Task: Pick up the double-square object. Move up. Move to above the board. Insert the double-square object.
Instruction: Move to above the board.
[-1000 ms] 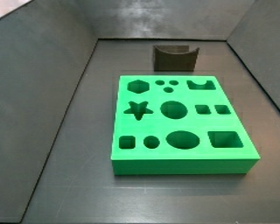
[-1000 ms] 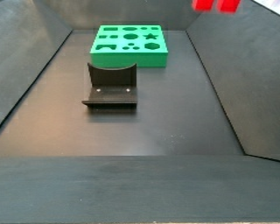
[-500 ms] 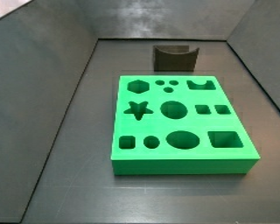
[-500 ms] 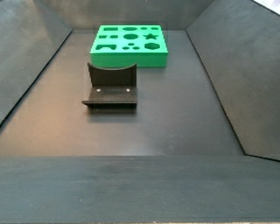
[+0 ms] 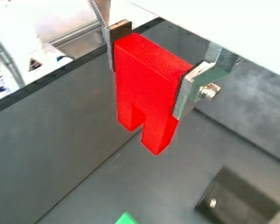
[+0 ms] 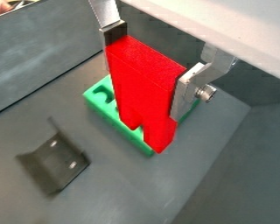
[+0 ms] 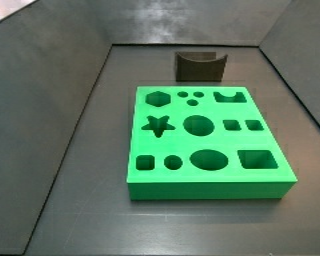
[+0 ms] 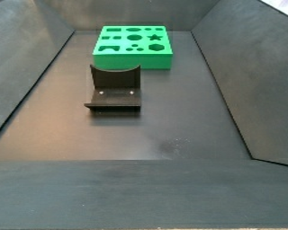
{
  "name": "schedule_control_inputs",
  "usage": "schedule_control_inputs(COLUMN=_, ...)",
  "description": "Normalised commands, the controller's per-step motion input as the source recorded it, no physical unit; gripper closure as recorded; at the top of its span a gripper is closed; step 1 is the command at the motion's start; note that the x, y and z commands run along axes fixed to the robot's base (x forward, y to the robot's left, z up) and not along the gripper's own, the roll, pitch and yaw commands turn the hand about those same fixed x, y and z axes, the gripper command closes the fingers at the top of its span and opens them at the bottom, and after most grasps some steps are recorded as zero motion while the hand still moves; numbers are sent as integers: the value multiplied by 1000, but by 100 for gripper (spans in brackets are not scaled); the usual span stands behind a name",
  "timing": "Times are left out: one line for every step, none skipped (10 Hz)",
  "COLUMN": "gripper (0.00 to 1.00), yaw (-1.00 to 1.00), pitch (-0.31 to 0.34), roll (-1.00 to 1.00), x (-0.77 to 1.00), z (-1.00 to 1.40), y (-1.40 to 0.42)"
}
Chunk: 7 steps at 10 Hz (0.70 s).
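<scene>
My gripper [image 5: 150, 74] is shut on the double-square object [image 5: 149, 87], a bright red block held with its two square prongs pointing down. It shows the same way in both wrist views, gripper [image 6: 152, 66] and red block [image 6: 143, 87]. The silver fingers [image 6: 189, 92] press on its two sides. The block hangs high above the floor, with a corner of the green board [image 6: 105, 101] showing behind its lower end. The board lies flat in both side views [image 7: 183, 143] [image 8: 134, 61], its holes empty. The gripper and the block are out of view in both side views.
The dark fixture stands on the floor beyond the board in a side view [image 7: 199, 65] and in front of it in a side view [image 8: 114, 87]. It also shows in both wrist views [image 6: 55, 162] [image 5: 238, 201]. Dark sloping walls enclose the floor.
One second ago the red block showed at the top edge of a side view; it has since moved level out of that view. The board and fixture have not moved.
</scene>
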Motion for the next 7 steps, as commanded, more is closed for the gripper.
schedule_control_inputs(gripper=100, yaw=5, pitch=106, roll=-1, x=296, z=-31, y=-1000)
schedule_control_inputs(gripper=100, yaw=7, pitch=100, roll=-1, x=307, z=-29, y=-1000)
schedule_control_inputs(gripper=100, yaw=8, pitch=97, roll=-8, x=318, z=-26, y=-1000)
schedule_control_inputs(gripper=100, yaw=8, pitch=92, roll=-3, x=329, z=-20, y=-1000)
schedule_control_inputs(gripper=100, yaw=8, pitch=93, roll=4, x=347, z=-18, y=-1000)
schedule_control_inputs(gripper=100, yaw=9, pitch=96, roll=10, x=364, z=-19, y=-1000)
schedule_control_inputs(gripper=100, yaw=10, pitch=99, roll=13, x=284, z=0, y=-693)
